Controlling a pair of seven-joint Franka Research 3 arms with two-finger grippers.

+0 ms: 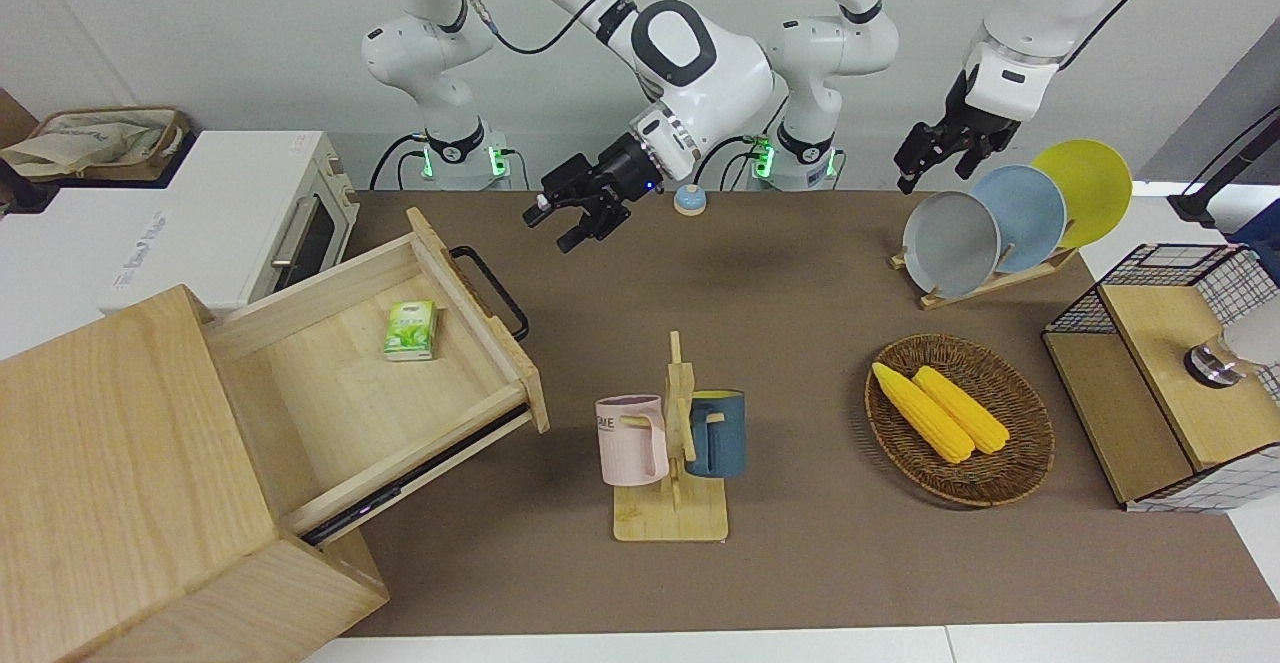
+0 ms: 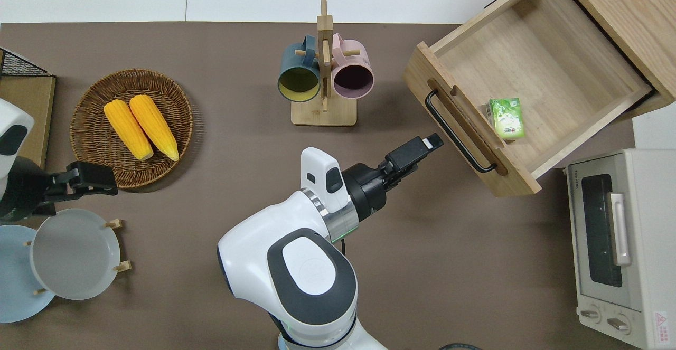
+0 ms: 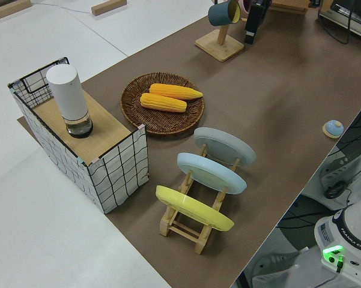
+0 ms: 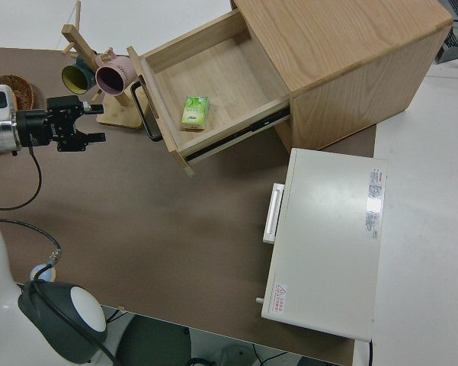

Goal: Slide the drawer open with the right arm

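Drawer (image 2: pixel 533 70) pulled out (green packet (image 2: pixel 506 117) inside); right claw (image 2: pixel 420 149) open, holding nothing

Light-wood drawer (image 1: pixel 400 383) with black bar handle (image 1: pixel 489 291), holding a green-and-white printed packet (image 1: pixel 410 330). Beside the drawer, toward the left arm's end: pale wood rack (image 1: pixel 675 463) bearing pink mug (image 1: pixel 631 440) and dark blue mug (image 1: pixel 716 432) with yellow interior; brown woven basket (image 1: pixel 1010 483) with two yellow corn cobs (image 1: pixel 940 411). Grey (image 1: pixel 950 243), light blue (image 1: pixel 1028 214) and yellow (image 1: pixel 1090 185) plates; brown table mat (image 1: pixel 800 273).
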